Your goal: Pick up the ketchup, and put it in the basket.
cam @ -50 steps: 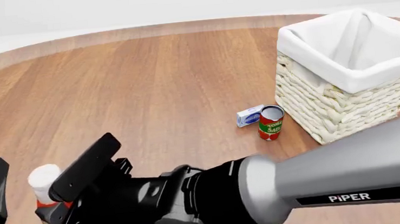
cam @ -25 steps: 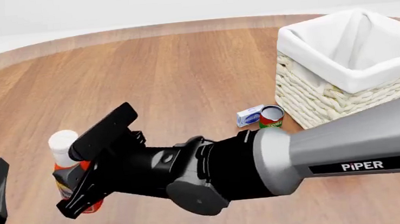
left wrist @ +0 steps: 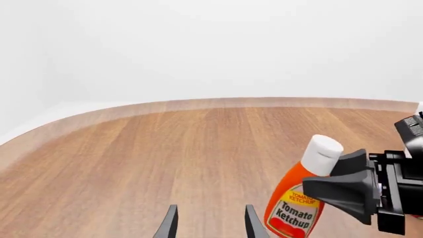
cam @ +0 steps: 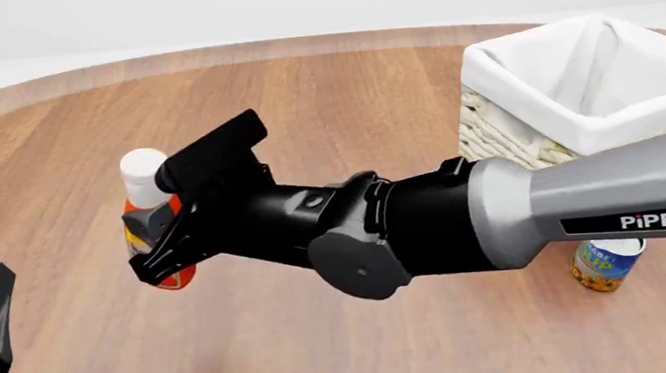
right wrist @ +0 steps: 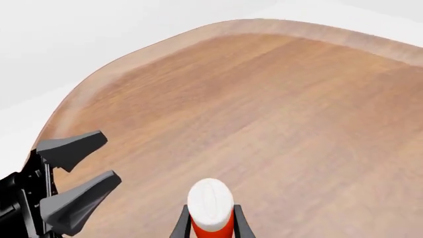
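Right gripper: two flat black fingers are clamping the ketchup between them, holding it above the table at a tilt, cap leaning away from the arm.
Ketchup: one red squeeze bottle with a rounded white cap, a yellow band and a "Tomato Ketchup" label; it is hanging left of centre, well apart from the basket.
Left gripper: two slim dark fingers are standing parted with nothing between them, low over the near left of the table.
Right arm: a smooth grey sleeve marked PIPER is running into ribbed black joints.
Basket: one square cream wicker basket, white cloth folding over its rim, at far right.
Can: one blue-and-orange can is standing near the basket.
Table: one rounded wood-grain top.
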`<state>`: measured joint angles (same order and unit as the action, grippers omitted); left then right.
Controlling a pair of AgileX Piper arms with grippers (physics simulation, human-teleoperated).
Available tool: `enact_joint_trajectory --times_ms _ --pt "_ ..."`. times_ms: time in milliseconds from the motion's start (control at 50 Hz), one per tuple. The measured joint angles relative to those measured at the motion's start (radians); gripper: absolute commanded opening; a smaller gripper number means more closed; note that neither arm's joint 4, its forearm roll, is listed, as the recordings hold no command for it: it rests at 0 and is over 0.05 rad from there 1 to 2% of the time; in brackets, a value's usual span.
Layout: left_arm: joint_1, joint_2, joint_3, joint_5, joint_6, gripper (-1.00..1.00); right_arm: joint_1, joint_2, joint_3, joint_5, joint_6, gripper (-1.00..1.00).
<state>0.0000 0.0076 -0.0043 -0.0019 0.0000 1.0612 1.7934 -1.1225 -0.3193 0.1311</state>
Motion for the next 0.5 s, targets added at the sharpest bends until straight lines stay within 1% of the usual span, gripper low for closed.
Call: enact_joint_trajectory --times_ms 280,500 --pt "0.0 0.0 0.0 0.0 0.0 1.0 -0.021 -0.025 -0.016 0.014 -0.011 -1.0" --pt "0.0 0.0 0.0 0.0 0.0 1.0 -0.054 -0.051 -0.022 0.021 -0.018 -1.0"
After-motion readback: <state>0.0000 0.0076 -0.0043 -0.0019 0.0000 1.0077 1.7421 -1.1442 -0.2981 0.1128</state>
